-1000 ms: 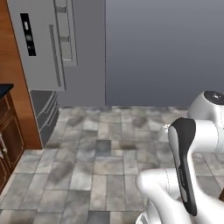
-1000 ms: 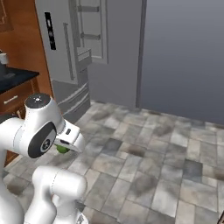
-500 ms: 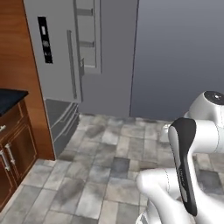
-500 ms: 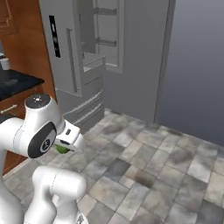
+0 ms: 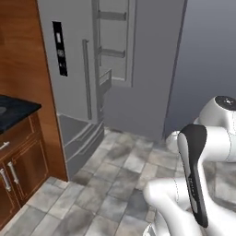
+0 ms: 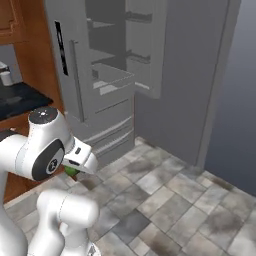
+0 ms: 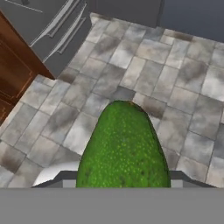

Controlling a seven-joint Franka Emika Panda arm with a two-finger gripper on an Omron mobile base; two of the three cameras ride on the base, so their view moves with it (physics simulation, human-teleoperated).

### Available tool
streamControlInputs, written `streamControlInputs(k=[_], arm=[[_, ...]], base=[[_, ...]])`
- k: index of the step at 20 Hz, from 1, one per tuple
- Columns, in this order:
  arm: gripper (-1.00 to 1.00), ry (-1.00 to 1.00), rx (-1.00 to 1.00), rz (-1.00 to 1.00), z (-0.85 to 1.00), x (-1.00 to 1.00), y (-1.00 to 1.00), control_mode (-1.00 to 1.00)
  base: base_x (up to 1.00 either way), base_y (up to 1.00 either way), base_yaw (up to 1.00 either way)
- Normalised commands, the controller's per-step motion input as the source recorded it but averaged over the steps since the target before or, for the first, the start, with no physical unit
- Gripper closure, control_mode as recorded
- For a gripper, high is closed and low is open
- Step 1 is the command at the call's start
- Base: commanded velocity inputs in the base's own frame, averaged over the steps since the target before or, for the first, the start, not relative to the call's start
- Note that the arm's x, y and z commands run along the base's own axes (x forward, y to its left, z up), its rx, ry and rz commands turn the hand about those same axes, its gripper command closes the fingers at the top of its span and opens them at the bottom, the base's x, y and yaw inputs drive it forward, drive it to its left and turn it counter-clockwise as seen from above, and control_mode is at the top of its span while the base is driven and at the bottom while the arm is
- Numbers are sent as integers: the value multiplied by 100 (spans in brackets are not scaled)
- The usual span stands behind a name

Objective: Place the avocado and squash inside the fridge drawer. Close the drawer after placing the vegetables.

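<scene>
My gripper point(image 6: 78, 164) is tucked close to the arm's body, low at the left of the right base view, and is shut on the avocado point(image 6: 71, 171). In the hand view the avocado point(image 7: 123, 148) is a glossy green lump that rises between the jaws and hides the fingertips, with tiled floor beneath it. The fridge stands open ahead. Its fridge drawer point(image 6: 114, 80) is a grey bin pulled out at mid height, also visible edge-on as the fridge drawer point(image 5: 105, 82) in the left base view. The squash is out of view.
A wooden cabinet with a dark counter point(image 5: 13, 109) stands left of the fridge, with a white cup point(image 6: 6, 76) on it. Curved-front lower drawers point(image 6: 113, 134) sit under the open compartment. The open fridge door point(image 5: 143, 87) stands to the right. Grey tiled floor point(image 5: 115, 179) lies between me and the fridge.
The whole picture has shifted: the base has moved, so the fridge now sits nearer and more central. The arm's pose and its hold on the avocado are the same.
</scene>
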Motion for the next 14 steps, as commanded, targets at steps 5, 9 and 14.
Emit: streamControlInputs(k=[5,9,14], arm=[[100,0,0,0,0,0,0,100],[100,0,0,0,0,0,0,100],[100,0,0,0,0,0,0,100]], base=[[100,-51,41],[100,-56,44],[100,-57,45]])
